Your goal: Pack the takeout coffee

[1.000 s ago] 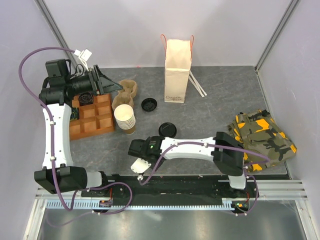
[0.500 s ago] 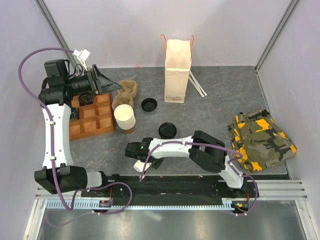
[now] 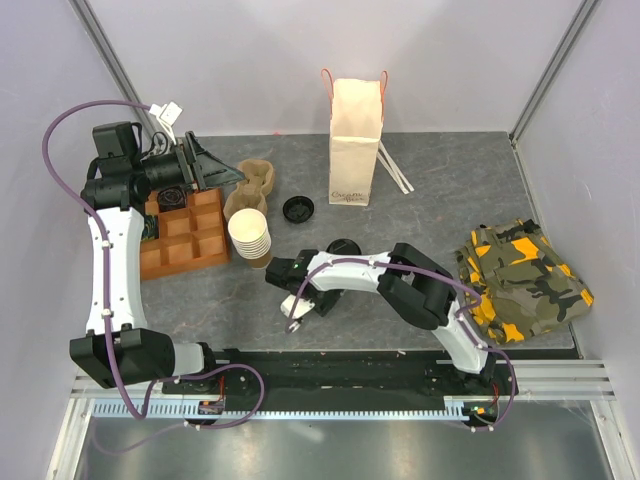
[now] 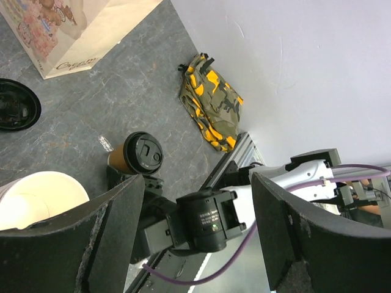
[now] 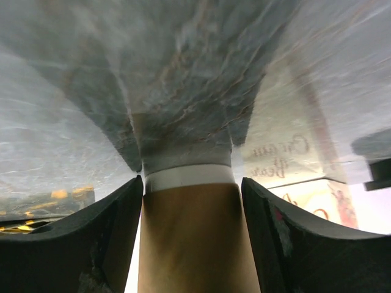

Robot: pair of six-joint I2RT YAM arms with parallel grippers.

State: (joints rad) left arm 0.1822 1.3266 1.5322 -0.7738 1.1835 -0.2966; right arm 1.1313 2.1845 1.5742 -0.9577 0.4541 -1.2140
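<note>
Grey marbled tabletop (image 3: 440, 190) carries the takeout coffee (image 3: 343, 245) near the middle of the overhead frame, upright with its black lid on and half hidden under the right arm (image 3: 360, 268). The right gripper (image 5: 190, 183) stands spread around it, one finger (image 5: 110, 244) on each side of the tan wall, low by the white band. Whether the pads press yet I cannot tell. The grasp looks like the step in hand. Close gently, just enough to hold without denting the paper, and keep the cup level. Then lift straight and high to clear the rim of the tall paper bag (image 3: 355, 140) at upper centre. Left of the coffee sits a stack of cups (image 3: 250, 235), best avoided. At upper left the left gripper (image 4: 198, 177) hangs spread and empty.
</note>
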